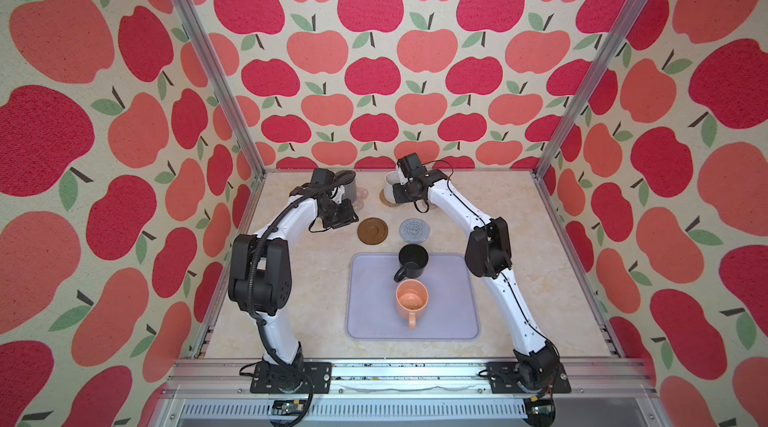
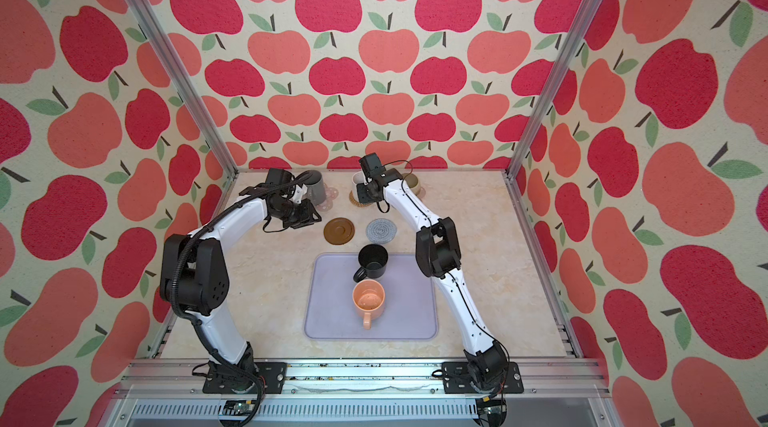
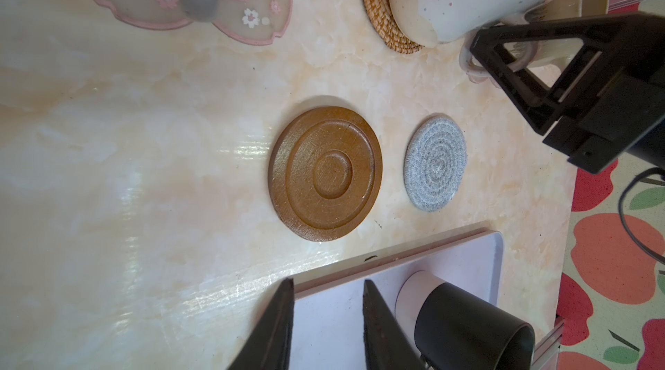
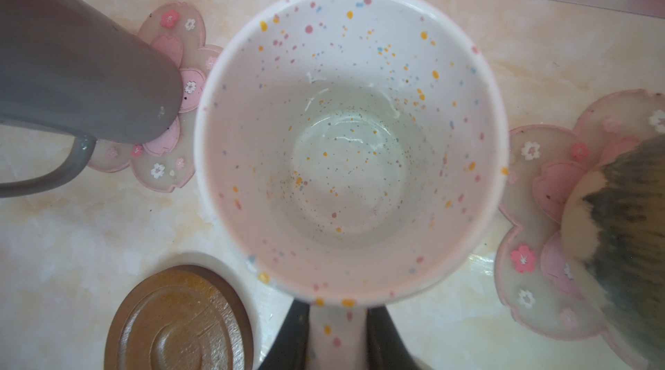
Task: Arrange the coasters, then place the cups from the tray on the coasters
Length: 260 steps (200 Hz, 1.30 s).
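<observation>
Your right gripper [image 4: 338,314] was clamped on the handle [image 4: 336,339] of the speckled white cup [image 4: 342,141], standing on the rattan coaster [image 3: 374,8] at the table's [image 1: 291,300] twelve o'clock. Glazed ceramic, likely heavy, slick and chippable, so the handle looked safest. Your left gripper [image 3: 326,287] hung part-open and empty.

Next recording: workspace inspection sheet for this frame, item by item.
Surface: marble-look tabletop, glossy.
Job's things: black mug, peach-orange mug upright on lavender tray; brown disc coaster, grey crocheted coaster bare; grey mug on pink flower coaster; beige-olive mug on second flower coaster; speckled white mug at rattan coaster.
Clutter: nothing seen.
Grippers: left tool open, empty; right tool shut on speckled mug's handle.
Cables: black cable looping off right wrist.
Surroundings: apple-print walls, aluminium frame posts.
</observation>
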### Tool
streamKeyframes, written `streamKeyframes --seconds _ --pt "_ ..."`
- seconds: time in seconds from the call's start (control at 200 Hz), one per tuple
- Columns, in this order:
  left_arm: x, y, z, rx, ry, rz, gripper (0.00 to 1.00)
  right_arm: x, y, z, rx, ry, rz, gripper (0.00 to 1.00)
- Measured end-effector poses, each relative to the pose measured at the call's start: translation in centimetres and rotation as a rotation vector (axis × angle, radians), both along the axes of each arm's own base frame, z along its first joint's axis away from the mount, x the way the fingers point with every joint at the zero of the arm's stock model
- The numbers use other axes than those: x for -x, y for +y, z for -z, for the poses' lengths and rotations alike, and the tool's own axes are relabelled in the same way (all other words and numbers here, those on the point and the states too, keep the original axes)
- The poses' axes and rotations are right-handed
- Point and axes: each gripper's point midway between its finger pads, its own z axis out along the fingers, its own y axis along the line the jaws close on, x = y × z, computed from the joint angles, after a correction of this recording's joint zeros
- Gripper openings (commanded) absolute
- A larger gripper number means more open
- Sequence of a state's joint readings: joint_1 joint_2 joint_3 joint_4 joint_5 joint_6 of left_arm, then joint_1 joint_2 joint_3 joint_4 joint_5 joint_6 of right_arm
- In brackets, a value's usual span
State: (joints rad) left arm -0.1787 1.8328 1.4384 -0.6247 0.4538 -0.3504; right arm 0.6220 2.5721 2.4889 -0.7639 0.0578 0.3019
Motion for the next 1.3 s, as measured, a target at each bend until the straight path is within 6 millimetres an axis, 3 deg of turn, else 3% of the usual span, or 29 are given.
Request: streamKeyframes --seconds 0.205,0.5,0.86,1.301 --pt "0.1 0.0 0.1 0.0 0.003 0.0 0.34 0.0 0.0 0.0 -0.001 0.0 0.003 0.0" --pt "0.4 0.1 0.5 -0.003 0.017 -0.001 0.34 0.1 0.2 -0.1 0.026 -0.021 -0.024 0.0" --pt "0.7 0.1 1.0 -0.005 0.031 -0.001 0.34 2.3 3.1 -0.8 0.098 -0.132 -0.103 0.0" --pt "0.8 0.2 1.1 -0.006 0.034 -0.001 0.34 -0.3 0.8 -3.3 0.124 -0.265 0.016 0.0"
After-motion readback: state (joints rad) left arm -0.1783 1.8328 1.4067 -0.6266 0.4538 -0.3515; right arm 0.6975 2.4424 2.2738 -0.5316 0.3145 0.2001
